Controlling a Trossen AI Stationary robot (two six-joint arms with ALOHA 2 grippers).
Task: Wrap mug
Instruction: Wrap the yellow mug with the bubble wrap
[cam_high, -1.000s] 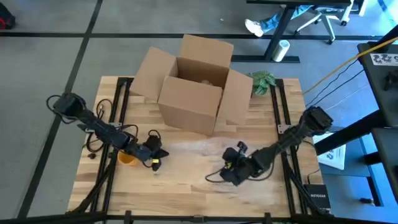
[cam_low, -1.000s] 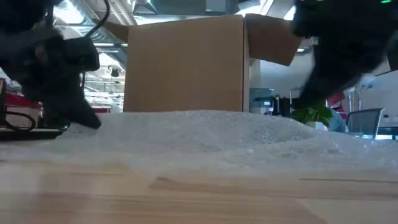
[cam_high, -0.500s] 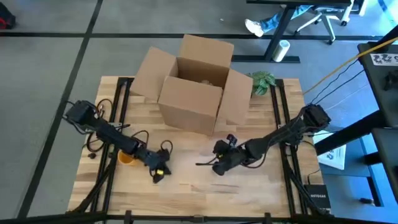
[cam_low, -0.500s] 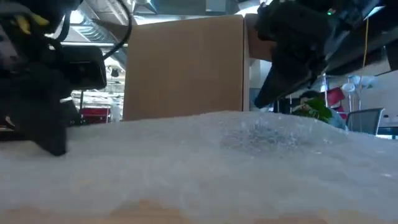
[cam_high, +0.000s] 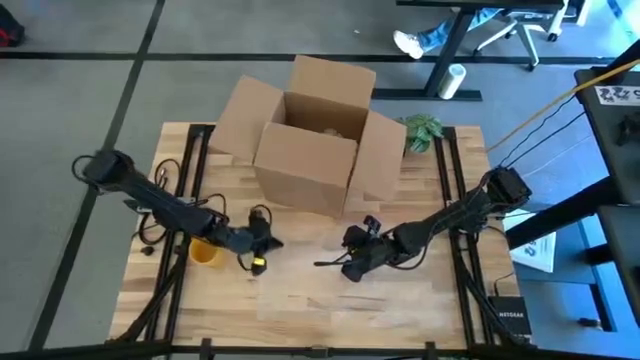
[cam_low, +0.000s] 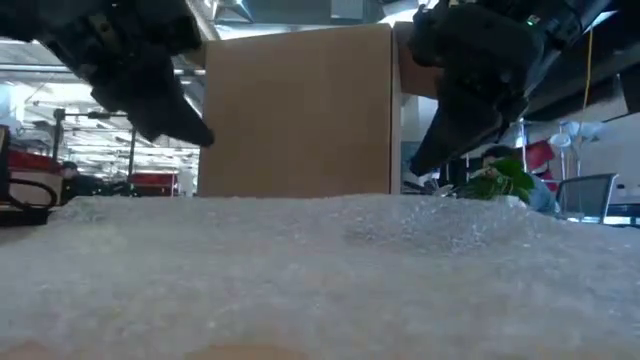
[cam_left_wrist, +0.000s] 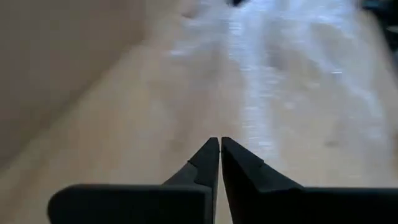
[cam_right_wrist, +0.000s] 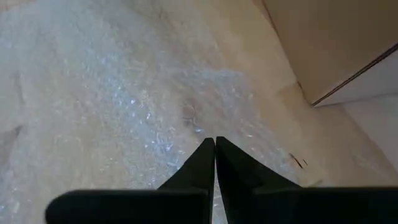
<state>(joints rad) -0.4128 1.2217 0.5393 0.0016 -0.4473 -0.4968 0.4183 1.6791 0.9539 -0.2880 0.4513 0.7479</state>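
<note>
A small yellow mug (cam_high: 203, 251) sits on the tabletop (cam_high: 300, 305) beside clear bubble wrap (cam_high: 330, 290). Left claw (cam_high: 262, 243) and right claw (cam_high: 350, 268) are both pressed together, empty.

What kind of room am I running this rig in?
Probably an open office or lab: a wooden worktable on grey concrete, a rolling office chair by a desk behind, and ceiling strip lights in the low view.

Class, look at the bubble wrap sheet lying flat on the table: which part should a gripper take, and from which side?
Take the bubble wrap by a free edge, probably the near one, coming in low from the table's front. It lies flat and thin, so only an edge offers the fingers anything to pinch.
</note>
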